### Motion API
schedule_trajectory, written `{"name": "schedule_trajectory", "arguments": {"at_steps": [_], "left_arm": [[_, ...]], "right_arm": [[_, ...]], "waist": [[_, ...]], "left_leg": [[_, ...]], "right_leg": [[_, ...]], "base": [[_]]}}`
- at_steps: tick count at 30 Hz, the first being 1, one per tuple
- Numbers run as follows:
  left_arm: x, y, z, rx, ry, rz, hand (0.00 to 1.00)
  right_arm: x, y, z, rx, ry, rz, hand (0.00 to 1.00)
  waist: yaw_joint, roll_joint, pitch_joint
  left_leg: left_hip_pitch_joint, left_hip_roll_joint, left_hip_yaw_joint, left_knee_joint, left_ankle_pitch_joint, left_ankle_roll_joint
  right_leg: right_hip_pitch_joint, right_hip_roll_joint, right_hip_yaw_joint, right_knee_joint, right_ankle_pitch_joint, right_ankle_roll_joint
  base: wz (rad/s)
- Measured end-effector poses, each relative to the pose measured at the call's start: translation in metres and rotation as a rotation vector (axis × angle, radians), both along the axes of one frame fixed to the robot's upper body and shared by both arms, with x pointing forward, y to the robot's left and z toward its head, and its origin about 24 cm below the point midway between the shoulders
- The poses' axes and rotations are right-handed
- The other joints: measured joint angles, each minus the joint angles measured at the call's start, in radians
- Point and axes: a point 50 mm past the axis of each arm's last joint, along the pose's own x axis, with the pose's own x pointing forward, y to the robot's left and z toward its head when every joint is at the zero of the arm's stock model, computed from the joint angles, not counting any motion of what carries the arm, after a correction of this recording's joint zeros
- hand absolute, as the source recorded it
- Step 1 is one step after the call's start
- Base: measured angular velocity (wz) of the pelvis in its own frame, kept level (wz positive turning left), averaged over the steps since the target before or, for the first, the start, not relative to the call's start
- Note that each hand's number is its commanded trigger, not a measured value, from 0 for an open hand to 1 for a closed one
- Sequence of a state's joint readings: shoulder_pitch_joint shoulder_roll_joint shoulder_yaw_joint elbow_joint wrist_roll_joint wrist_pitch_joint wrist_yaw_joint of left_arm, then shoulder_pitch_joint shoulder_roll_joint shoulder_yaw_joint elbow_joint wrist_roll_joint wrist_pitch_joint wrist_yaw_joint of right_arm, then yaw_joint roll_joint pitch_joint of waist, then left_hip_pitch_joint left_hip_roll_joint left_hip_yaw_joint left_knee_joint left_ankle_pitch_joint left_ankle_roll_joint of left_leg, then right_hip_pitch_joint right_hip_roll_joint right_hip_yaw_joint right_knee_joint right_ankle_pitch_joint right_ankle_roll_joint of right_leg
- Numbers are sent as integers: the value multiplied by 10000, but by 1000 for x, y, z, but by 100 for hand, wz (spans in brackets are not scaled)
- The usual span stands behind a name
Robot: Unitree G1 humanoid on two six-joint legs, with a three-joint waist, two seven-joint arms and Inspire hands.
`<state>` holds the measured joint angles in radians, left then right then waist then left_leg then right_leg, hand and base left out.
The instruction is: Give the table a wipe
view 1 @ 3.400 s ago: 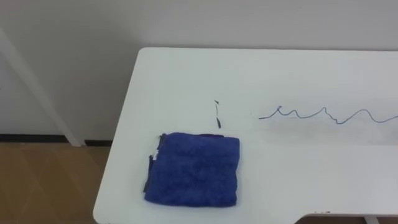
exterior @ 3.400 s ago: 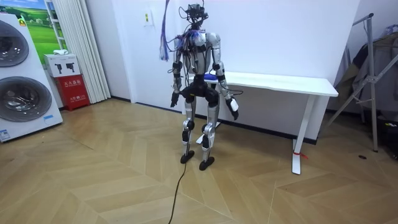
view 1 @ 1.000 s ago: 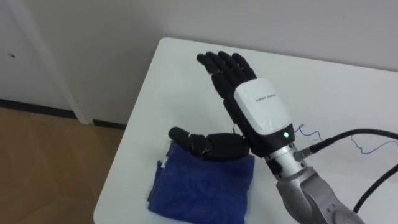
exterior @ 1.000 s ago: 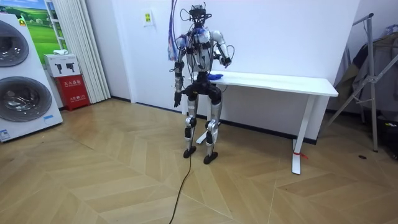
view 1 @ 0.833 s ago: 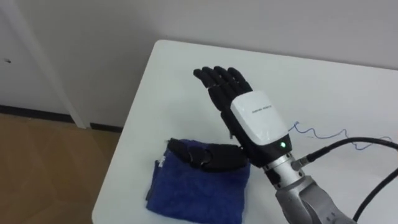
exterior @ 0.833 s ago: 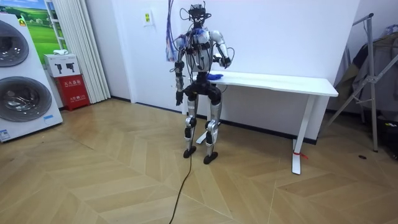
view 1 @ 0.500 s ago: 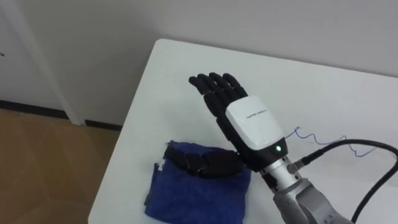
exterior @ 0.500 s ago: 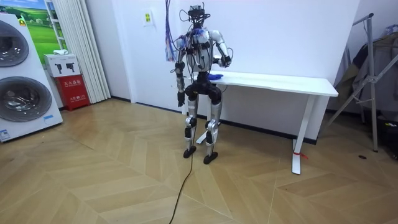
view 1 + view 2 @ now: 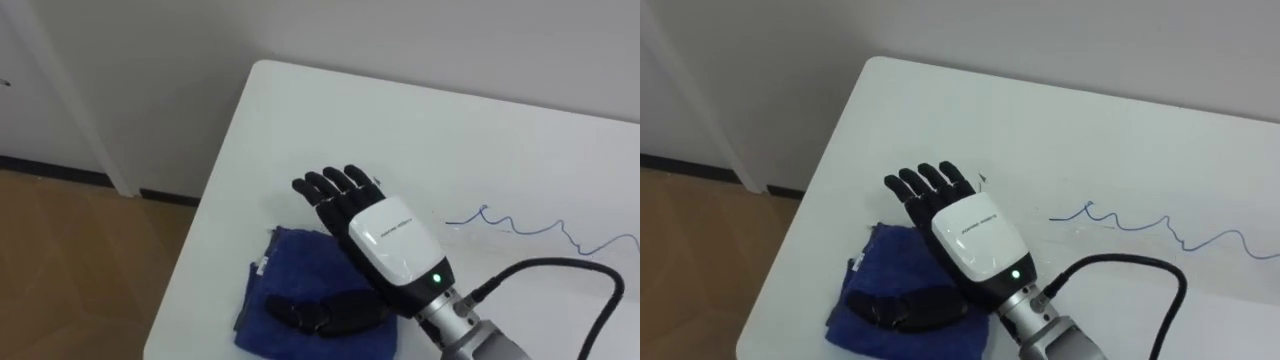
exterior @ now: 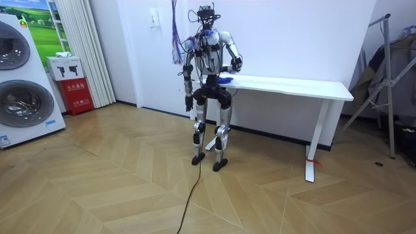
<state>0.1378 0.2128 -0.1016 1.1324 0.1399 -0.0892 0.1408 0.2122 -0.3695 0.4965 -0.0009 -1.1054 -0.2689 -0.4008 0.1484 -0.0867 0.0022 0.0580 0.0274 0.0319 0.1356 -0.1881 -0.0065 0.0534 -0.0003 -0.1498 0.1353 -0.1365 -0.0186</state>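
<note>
Blue cloth (image 9: 288,262), folded, lying at the near left corner of the white table (image 9: 300,130), my right hand (image 9: 390,245) spread flat over it, fingers straight and released, thumb stretched across the cloth, blue scribble (image 9: 540,228) off to the right, my left hand (image 10: 187,103) hanging at my side.

Washer (image 10: 19,104) + red box (image 10: 77,96) at the room view's left, metal stand (image 10: 388,81) at its right, wood floor (image 10: 117,188).

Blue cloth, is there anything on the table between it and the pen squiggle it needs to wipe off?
Yes. The right hand lies open over the blue cloth, thumb across it, and that hand and a short dark mark lie between the cloth and the blue pen squiggle to its right.
</note>
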Motion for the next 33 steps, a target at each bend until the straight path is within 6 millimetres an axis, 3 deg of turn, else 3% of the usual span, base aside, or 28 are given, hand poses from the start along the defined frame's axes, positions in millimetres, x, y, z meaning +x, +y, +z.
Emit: {"name": "schedule_trajectory", "arguments": {"at_steps": [18, 33], "left_arm": [[-5, 1, -2, 58, 258, 138, 0], [1, -4, -2, 143, 168, -252, 0]], "right_arm": [[-3, -2, -5, 55, 69, -117, 0], [-16, 9, -19, 6, 852, 472, 0]], "waist": [[-14, 5, 0], [-25, 17, 10]], "left_leg": [[-17, -6, -22, 1, 0, 0], [-85, -12, -122, 7, 0, 1]], "right_leg": [[-2, -4, -20, -4, 0, 0], [-14, -24, -201, -8, -1, 1]], "base": [[0], [1]]}}
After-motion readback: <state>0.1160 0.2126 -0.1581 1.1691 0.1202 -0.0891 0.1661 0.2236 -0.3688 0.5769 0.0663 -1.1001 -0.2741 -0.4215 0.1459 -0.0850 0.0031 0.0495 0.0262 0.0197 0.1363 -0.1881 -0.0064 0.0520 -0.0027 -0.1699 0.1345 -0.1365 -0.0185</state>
